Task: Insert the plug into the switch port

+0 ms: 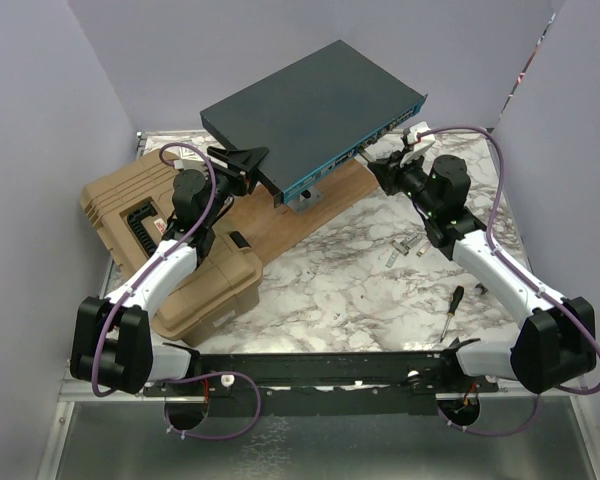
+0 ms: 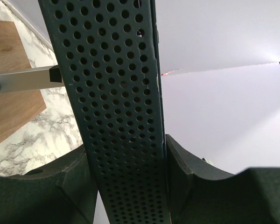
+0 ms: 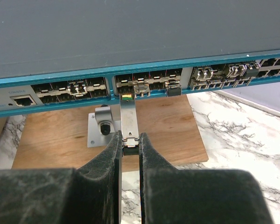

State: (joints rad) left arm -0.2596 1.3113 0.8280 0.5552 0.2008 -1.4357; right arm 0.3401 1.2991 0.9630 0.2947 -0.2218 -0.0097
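- Left tool (image 2: pixel 127 158) is clenched on the switch (image 2: pixel 116 84), whose perforated side runs between its fingers.
- Right tool (image 3: pixel 129 138) pinches the silver plug (image 3: pixel 128 114); straight ahead of it, the plug's tip meets a port (image 3: pixel 126 97) in the switch's teal face.

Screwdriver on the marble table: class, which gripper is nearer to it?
Right. The right gripper, holding the plug at the switch's teal front, is beyond the screwdriver; the left gripper clamps the switch's perforated side, farther left.
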